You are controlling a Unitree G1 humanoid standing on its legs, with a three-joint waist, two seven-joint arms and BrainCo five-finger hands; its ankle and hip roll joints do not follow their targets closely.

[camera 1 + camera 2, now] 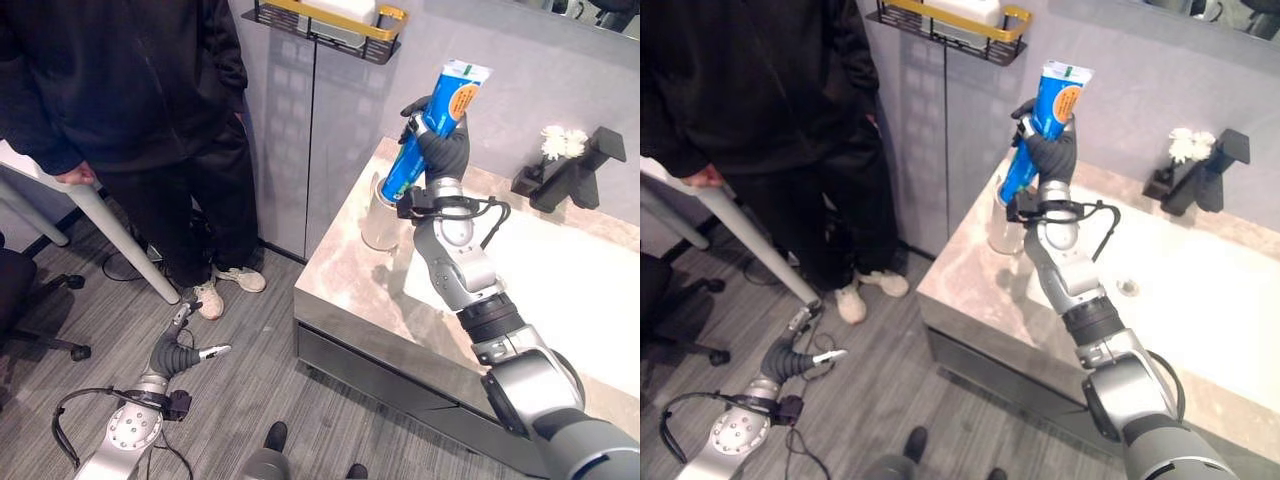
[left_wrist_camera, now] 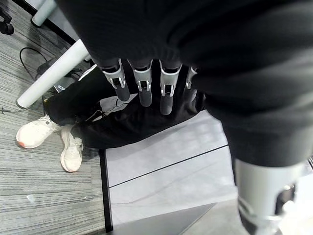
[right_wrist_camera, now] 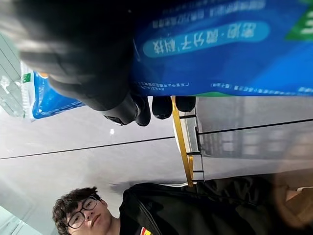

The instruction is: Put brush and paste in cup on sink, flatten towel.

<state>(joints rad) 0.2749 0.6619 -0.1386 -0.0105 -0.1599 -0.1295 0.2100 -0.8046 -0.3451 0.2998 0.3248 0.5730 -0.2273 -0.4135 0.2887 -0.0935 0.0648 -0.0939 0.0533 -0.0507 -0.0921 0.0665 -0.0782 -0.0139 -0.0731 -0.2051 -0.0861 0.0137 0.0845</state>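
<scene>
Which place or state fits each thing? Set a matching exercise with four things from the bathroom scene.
Things:
1. toothpaste tube
2. clear cup
3. left hand
4. black tap

Places or states:
A. well above the floor, fingers open
B. at the back of the sink
C. gripped in the right hand
D. on the counter's left end

Pairs: 1-C, 2-D, 3-A, 4-B

Both eye views look steeply down from the robot's head at the front left corner of the sink counter (image 1: 345, 275) and the grey floor (image 1: 890, 400) beside it, sharing nearly all of it. The left wrist view looks along the left hand (image 2: 146, 85) well above the floor. The right wrist view faces up past the paste tube (image 3: 220, 44), very close.
</scene>
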